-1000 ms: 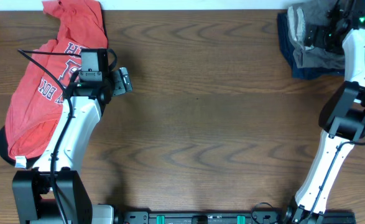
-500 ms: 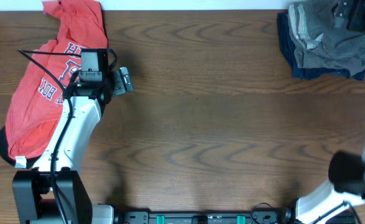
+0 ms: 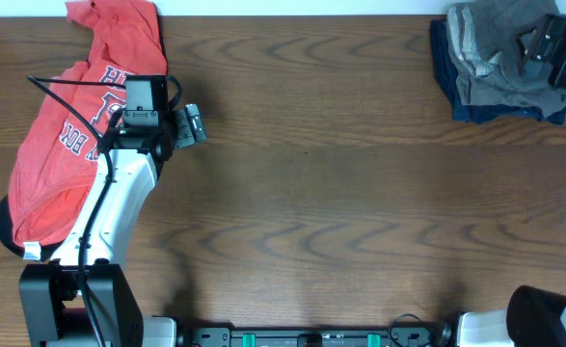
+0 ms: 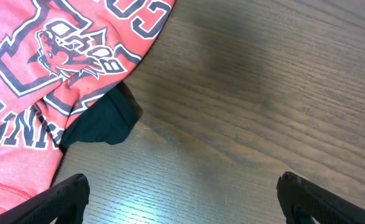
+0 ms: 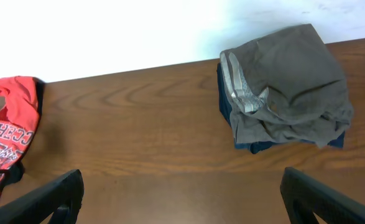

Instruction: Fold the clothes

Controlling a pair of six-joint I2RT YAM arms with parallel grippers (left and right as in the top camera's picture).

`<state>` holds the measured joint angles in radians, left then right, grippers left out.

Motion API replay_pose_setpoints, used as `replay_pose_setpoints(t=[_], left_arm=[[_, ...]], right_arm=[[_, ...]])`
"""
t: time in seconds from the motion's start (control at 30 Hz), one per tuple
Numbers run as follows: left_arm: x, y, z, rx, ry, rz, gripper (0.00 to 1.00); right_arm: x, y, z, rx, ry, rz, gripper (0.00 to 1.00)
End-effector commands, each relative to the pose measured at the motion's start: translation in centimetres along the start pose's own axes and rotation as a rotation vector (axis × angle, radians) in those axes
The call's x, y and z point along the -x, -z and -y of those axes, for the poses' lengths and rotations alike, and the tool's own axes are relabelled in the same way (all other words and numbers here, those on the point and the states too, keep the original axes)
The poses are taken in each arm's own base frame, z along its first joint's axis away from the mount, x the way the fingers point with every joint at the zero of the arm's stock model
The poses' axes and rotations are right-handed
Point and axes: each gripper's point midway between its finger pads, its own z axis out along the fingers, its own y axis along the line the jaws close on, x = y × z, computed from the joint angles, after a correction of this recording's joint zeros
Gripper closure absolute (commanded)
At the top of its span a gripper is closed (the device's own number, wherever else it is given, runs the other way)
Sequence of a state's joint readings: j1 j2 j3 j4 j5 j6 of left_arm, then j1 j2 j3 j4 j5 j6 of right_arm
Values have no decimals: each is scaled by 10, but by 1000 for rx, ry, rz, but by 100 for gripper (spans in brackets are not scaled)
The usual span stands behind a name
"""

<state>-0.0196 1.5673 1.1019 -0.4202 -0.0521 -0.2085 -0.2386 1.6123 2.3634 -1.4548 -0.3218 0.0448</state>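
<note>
now that the r arm (image 3: 551,313) has pulled up and back off the far-right pile, the r gripper (image 5: 182,202) hangs high over the table (image 3: 340,193), jaws spread wide, nothing held. grey-olive shorts (image 3: 499,53) sit bunched on the navy garment (image 3: 444,60) at far right, looks more dumped than folded imo. l gripper (image 4: 183,198) hasn't moved: spread, empty, just beside the red t-shirt (image 3: 61,145) at far left, which lies unfolded. prob shorts done, shirt next.
</note>
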Motion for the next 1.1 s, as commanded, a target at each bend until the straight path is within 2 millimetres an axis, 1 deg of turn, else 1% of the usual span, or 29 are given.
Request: replay_pose_setpoints(t=[0.0,0.1,0.17,0.3,0.43,0.53,0.63,0.7,0.87,0.9,0.93,1.07], left_arm=[[0,0,-2,4,-2,-1,2],[0,0,-2,4,-2,-1,2],[0,0,-2,4,-2,-1,2],[0,0,-2,4,-2,-1,2],[0,0,-2,4,-2,-1,2],[0,0,-2,4,-2,-1,2],[0,0,-2,4,-2,-1,2],[0,0,-2,4,-2,-1,2],[0,0,-2,4,-2,-1,2],[0,0,-2,4,-2,-1,2],[0,0,-2,4,-2,-1,2],[0,0,-2,4,-2,-1,2]], right_arm=[[-3,5,-2,-1,-4,-2,1],[-7,5,0,-14,-9,-17,1],[-2,10,3,-41,1,12,1],[5,20,1,-74,40,84,1],[-3,24,0,-90,74,135,1],[-14,20,2,-89,104,188,1],[-36,14,5,-87,124,232,1],[-57,9,7,-82,130,250,1],[-122,-10,6,-43,167,317,1],[-131,-13,6,-37,173,331,1],[-147,-17,6,-29,182,354,1],[-188,-31,12,-17,198,402,1]])
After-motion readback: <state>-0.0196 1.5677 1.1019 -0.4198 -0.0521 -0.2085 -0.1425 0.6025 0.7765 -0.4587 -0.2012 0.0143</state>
